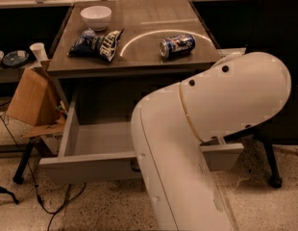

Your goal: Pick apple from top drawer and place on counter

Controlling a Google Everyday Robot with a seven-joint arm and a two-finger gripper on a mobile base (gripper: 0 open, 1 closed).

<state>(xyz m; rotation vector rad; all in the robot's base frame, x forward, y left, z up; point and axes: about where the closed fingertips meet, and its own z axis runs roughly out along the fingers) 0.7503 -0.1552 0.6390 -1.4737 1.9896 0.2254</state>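
The top drawer (86,163) stands pulled open below the counter (149,37), which is a grey-brown top with a pale curved arc. My big white arm (202,129) fills the lower right and covers the drawer's right half. The visible left part of the drawer's inside is bare. The apple is hidden. My gripper is out of view behind the arm.
On the counter sit a white bowl (96,17), a blue chip bag (95,44) and a blue soda can (177,45) lying on its side. A brown cardboard box (31,100) and white cup (38,52) stand left. A black chair (279,81) is on the right.
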